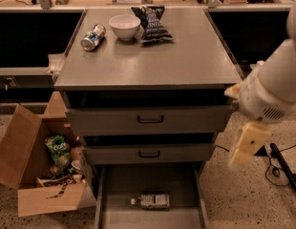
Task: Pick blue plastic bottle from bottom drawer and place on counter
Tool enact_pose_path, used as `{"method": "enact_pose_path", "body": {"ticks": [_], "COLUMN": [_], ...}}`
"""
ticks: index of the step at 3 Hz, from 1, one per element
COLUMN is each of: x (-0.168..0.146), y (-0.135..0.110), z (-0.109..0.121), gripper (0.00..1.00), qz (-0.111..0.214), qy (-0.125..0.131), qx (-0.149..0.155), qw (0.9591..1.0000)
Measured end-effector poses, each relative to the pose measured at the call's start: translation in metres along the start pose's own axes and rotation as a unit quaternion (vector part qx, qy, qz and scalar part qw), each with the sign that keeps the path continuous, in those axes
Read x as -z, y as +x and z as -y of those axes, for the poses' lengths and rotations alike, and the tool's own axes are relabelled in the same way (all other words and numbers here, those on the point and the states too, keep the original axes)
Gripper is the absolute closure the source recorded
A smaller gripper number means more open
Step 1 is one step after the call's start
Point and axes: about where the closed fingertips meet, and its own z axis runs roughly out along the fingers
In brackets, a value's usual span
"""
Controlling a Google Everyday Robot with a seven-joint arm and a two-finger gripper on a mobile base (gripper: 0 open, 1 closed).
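Note:
The blue plastic bottle (pixel 153 200) lies on its side on the floor of the open bottom drawer (pixel 114 194), white cap pointing left. The counter (pixel 153 61) is the grey cabinet top above it. My gripper (pixel 244 146) hangs at the end of the white arm at the right of the cabinet, level with the middle drawer. It is well above and to the right of the bottle and touches nothing.
On the counter's far end are a silver-and-blue can (pixel 93 37), a white bowl (pixel 124 26) and a dark snack bag (pixel 153 23). Two shut drawers with dark handles (pixel 150 119) sit above the open one. An open cardboard box (pixel 33 175) stands on the floor at left. Cables (pixel 281 166) lie at right.

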Motion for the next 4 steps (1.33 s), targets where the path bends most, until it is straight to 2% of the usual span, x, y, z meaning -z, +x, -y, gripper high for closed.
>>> {"method": "enact_pose_path", "body": {"ticks": [1, 2, 3, 4], "x": [-0.079, -0.161, -0.241, -0.241], "y": [0.013, 0.03, 0.038, 0.038], "z": [-0.035, -0.076, -0.106, -0.106], "gripper": [0.0, 0.0, 0.0, 0.0], "qz": [0.026, 0.049, 0.082, 0.082], "qy": [-0.052, -0.108, -0.163, -0.163], "qx": [-0.016, -0.051, -0.084, -0.084], "qw": [0.9982, 0.9917, 0.9797, 0.9797]}}
